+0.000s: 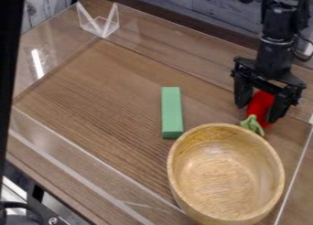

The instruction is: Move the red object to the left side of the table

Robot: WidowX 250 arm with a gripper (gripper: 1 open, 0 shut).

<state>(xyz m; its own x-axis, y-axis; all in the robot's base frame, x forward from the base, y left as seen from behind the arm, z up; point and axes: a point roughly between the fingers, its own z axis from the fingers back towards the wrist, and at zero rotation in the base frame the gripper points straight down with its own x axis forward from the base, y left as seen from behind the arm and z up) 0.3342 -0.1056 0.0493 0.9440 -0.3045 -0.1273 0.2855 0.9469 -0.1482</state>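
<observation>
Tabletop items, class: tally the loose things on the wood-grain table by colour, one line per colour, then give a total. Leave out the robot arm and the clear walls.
Red: 1, the red object between the open fingers of the gripper
Green: 1, the rectangular block
Light wood: 1, the bowl
Total: 3

Even bright light, soft low-resolution blur — glare on acrylic walls point(49, 59)

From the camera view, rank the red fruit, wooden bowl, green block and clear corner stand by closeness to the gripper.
1. Red toy fruit, between the open gripper's fingers.
2. Wooden bowl, just in front.
3. Green block, mid-table, to the picture's left.
4. Clear corner stand, far back left.
</observation>
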